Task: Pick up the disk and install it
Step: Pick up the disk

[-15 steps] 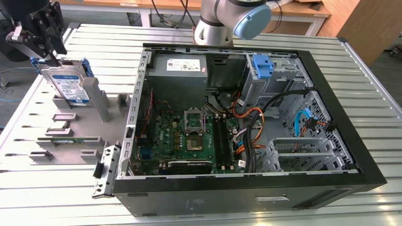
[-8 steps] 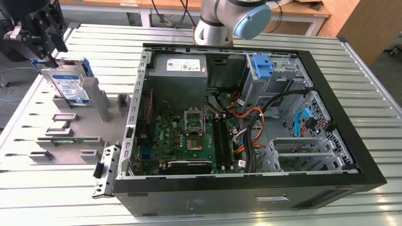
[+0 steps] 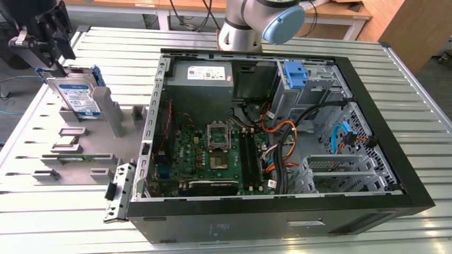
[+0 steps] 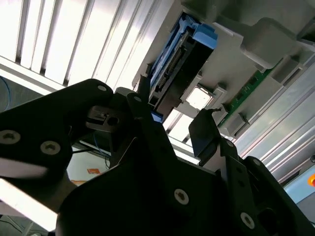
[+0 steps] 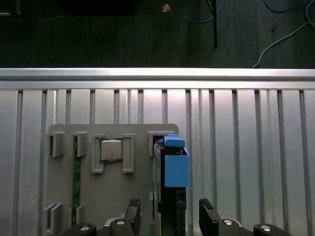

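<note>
Over on the exterior view's left, the gripper (image 3: 51,63) hangs right above the disk (image 3: 74,98). The disk stands on edge in the grey holder plate (image 3: 92,159), near the table (image 3: 42,227) edge. In the first wrist view the fingers (image 5: 206,216) are spread, one on each side of the disk, with a bit of gap on both sides. The open PC case (image 3: 247,219) sits just to the holder's right.

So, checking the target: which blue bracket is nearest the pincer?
The one framing the disk, upright in the grey rack; the other bracket sits inside the computer case.
</note>
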Robot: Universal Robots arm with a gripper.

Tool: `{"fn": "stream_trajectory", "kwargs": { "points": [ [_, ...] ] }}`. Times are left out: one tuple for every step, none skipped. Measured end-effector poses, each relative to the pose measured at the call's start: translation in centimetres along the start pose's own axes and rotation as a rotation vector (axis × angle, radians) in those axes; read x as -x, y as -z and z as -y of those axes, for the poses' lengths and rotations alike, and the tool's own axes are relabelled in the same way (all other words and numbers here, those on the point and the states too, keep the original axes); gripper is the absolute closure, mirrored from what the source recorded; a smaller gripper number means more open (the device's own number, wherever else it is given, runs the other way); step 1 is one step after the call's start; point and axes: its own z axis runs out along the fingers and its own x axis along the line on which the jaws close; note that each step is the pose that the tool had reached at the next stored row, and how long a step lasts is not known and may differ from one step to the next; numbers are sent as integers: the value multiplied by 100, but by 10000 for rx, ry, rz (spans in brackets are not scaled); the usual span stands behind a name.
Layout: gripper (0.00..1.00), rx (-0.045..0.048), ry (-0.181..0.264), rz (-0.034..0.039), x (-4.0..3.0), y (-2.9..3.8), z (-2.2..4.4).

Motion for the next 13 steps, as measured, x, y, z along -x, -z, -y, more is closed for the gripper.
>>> {"fn": "stream_trajectory", "kwargs": {
  "points": [
    [41, 2, 37, -2, 1, -8, -1],
    [41, 5, 73, -5, 1, -18, -1],
    [41, 6, 105, -6, 1, -29, -1],
    [41, 7, 140, -8, 1, -43, -1],
    [41, 9, 169, -9, 1, -55, 0],
    [41, 10, 198, -10, 1, -68, 0],
    [41, 11, 227, -12, 0, -82, 1],
    [41, 12, 254, -13, -1, -96, 2],
    [41, 13, 279, -14, -1, -110, 2],
    [41, 15, 303, -16, -2, -124, 3],
    [41, 17, 328, -17, -2, -138, 4],
    [41, 17, 351, -18, -3, -153, 5],
    [41, 19, 371, -19, -4, -168, 5]
  ]
}}
